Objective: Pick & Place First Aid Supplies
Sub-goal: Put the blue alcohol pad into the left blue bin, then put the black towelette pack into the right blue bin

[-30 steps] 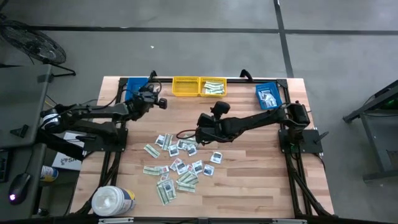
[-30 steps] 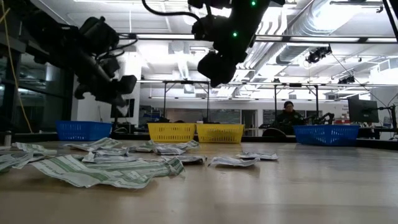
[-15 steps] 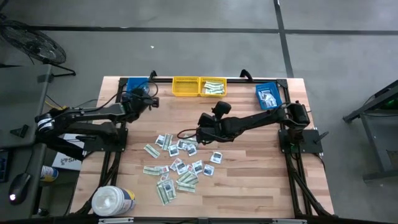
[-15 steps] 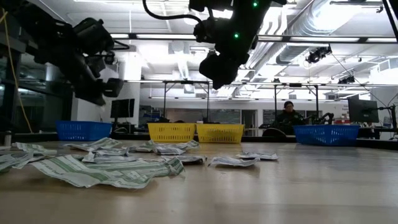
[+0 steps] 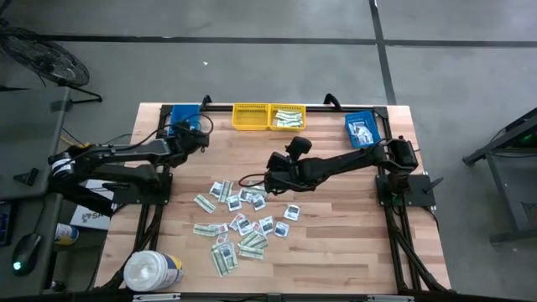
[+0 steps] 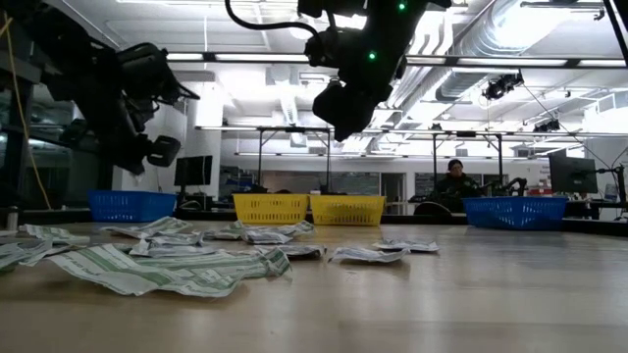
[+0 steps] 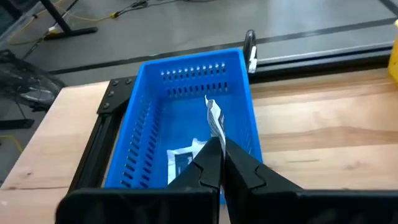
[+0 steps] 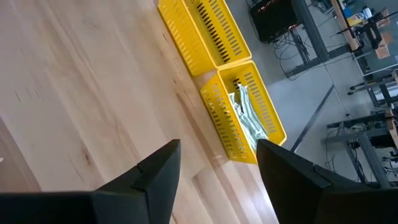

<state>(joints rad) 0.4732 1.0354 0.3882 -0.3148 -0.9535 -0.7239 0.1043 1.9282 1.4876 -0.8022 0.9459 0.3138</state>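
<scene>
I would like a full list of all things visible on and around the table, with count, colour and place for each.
Packets: dozens, pale green-white strips and small white squares, scattered mid-table toward the front.
Yellow bins: two, side by side at the back edge; the right one holds green-white strips.
Left blue bin: one, back left corner, a white packet inside.
Right blue bin: one, back right, white packets inside.
Tub: one, white, round, front left corner.
Person: one, seated far behind the table.
Left claw: shut on a small white packet, above the left blue bin.
Right claw: open, empty, above bare table between the packets and the yellow bins.
</scene>
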